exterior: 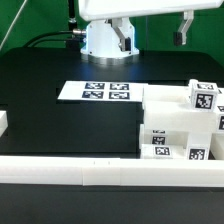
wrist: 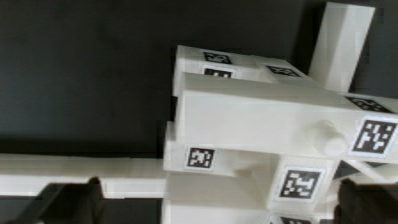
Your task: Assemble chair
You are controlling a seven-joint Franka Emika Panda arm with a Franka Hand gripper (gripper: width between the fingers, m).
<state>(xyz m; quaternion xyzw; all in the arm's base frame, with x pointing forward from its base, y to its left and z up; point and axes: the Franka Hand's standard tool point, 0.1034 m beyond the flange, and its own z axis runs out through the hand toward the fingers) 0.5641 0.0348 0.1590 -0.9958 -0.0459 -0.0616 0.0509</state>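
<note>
- The chair (exterior: 178, 128), a cluster of white tagged parts, sits at the right of the exterior frame, against the border rail (exterior: 70, 168) on the black tabletop (exterior: 50, 115).
- The gripper (exterior: 152, 37) hangs at the upper middle, fingers spread wide, holding nothing.
- Step in hand, I judge: approach. Next calls for descending over 1 part and closing.

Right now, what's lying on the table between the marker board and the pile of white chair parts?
Nothing: in the exterior view, no strip of bare black table separates the marker board from the chair parts.
</note>
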